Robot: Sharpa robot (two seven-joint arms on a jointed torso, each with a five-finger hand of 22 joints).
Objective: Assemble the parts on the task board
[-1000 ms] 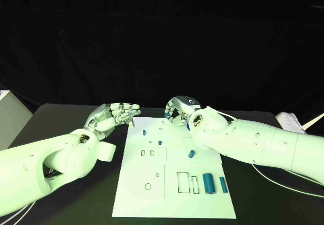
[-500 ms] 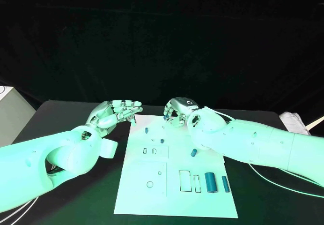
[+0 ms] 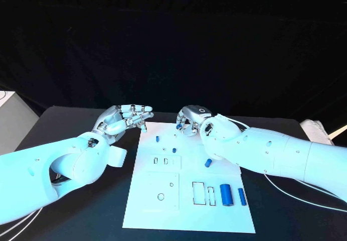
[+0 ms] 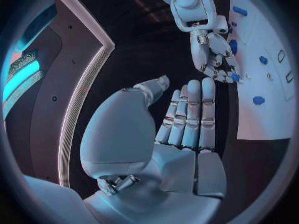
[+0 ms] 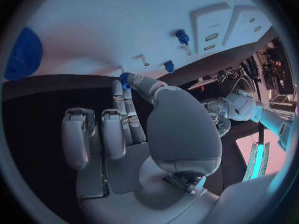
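little has moved; right hand (image 3: 191, 119) pinches small blue part (image 5: 125, 78), half hidden; left hand (image 3: 124, 119) empty.

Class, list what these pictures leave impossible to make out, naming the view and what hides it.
1. Head view: the right hand covers the task board's far edge.
2. Right wrist view: the small blue part at the fingertips; thumb hides its shape.
3. Head view: the board's outlined slots are too small to judge.

The right robot hand (image 3: 189, 120) hides the task board's (image 3: 188, 211) far edge.
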